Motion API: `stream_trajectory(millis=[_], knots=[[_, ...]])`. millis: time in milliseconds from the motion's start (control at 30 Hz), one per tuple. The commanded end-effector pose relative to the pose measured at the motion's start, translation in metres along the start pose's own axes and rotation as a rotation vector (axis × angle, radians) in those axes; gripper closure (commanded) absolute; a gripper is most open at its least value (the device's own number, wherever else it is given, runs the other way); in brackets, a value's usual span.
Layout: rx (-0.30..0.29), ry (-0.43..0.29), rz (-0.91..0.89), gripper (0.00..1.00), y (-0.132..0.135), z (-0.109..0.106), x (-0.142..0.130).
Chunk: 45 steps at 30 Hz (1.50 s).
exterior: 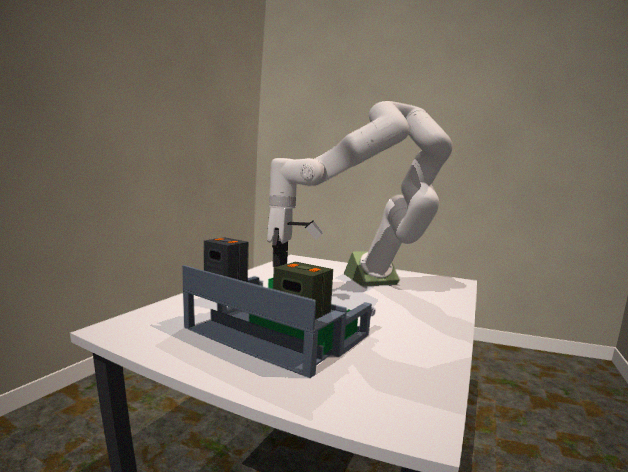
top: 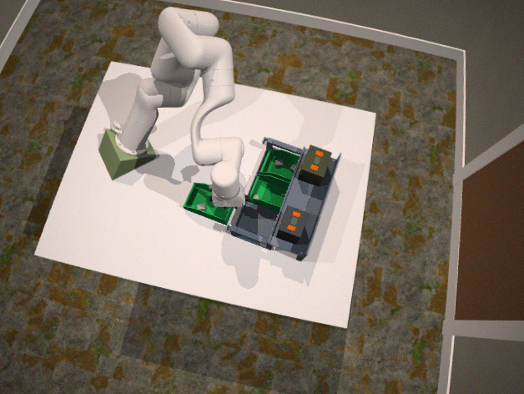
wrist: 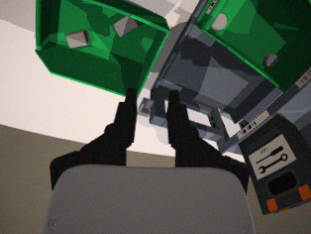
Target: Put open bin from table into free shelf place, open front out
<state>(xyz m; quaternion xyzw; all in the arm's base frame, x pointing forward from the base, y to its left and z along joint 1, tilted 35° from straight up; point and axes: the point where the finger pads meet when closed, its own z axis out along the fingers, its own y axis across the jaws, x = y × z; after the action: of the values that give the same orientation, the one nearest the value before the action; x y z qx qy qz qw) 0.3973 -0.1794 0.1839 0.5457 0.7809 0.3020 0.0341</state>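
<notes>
The green bin (top: 214, 213) (wrist: 99, 66) stands on the table beside the shelf's front, with grey parts (top: 201, 206) (wrist: 77, 39) in it. My gripper (exterior: 280, 260) (wrist: 153, 100) is partly open and holds nothing. It points down above the gap between the bin's shelf-side end and the shelf; in the wrist view one fingertip overlaps the bin's rim. In the top view the hand hides the fingers and part of the bin. Two green bins (top: 279, 163) (top: 269, 191) stand side by side on the shelf (top: 311, 192) (exterior: 248, 299). The free place (top: 256, 219) (wrist: 198, 64) is at the row's near end.
A dark grey box (top: 292, 224) (exterior: 225, 259) (wrist: 277, 169) stands on the raised board behind the free place. An olive box (top: 314, 165) (exterior: 304, 287) stands on the board farther along. A side rail (top: 249, 236) bounds the free place, and a front rail runs along the row.
</notes>
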Motion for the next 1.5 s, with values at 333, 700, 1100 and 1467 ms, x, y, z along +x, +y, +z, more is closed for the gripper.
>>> stream_trajectory(millis=[333, 700, 1100, 1467], knots=[[0.006, -0.007, 0.191, 0.67, -0.0009, -0.0016, 0.0009], [0.007, -0.007, 0.347, 0.67, -0.0019, -0.0015, 0.0021], [0.007, -0.007, 0.375, 0.67, -0.0027, -0.0014, 0.0031], [0.007, -0.007, 0.374, 0.67, -0.0027, -0.0014, 0.0031]])
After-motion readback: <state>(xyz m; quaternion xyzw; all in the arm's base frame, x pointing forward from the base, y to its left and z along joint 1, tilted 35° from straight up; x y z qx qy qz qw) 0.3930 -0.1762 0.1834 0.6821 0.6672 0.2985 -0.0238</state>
